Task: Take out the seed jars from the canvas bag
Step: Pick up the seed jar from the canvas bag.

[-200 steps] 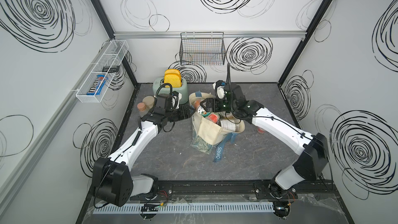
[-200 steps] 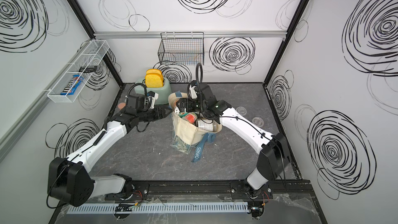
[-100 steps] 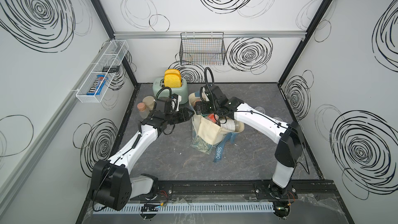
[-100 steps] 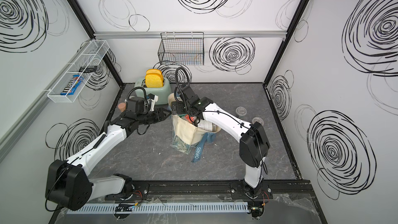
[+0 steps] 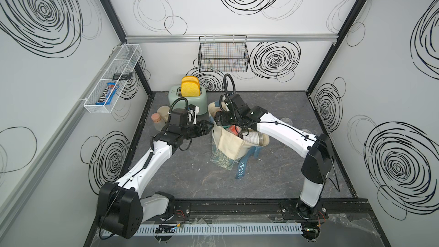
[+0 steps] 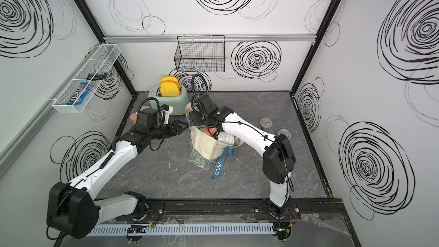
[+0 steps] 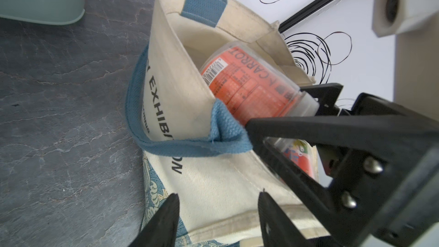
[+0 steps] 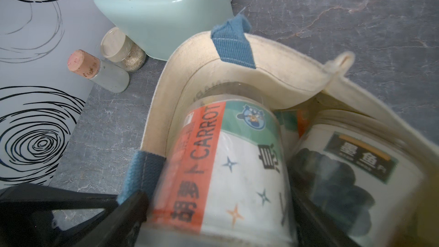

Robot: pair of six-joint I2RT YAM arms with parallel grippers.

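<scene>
The canvas bag [image 5: 231,147] stands soft and slumped on the tabletop [image 5: 273,177], near the toaster [image 5: 174,96]. The main danger, as I judge it, is that a lift drags the whole bag up or tips it over, since nothing pins its cloth down. The carrot jar [image 8: 213,162] lies tilted in the bag's mouth, pressed against a second jar [image 8: 351,174] with a dark label. A pull could jam the two together, or the smooth round side could slip free and drop back in. The blue strap [image 8: 142,174] runs right beside the jar and could snag on a finger. The right arm [image 5: 280,131] reaches across and bends down over the bag's mouth, while the left arm [image 5: 152,158] stretches low toward the bag's side. The right claw [image 8: 221,210] has its jaws on either side of the carrot jar, but blur hides whether they press it, so I cannot tell if it is grasped. The left claw [image 7: 217,197] is released, jaws apart, just beside the cloth and holding nothing.
</scene>
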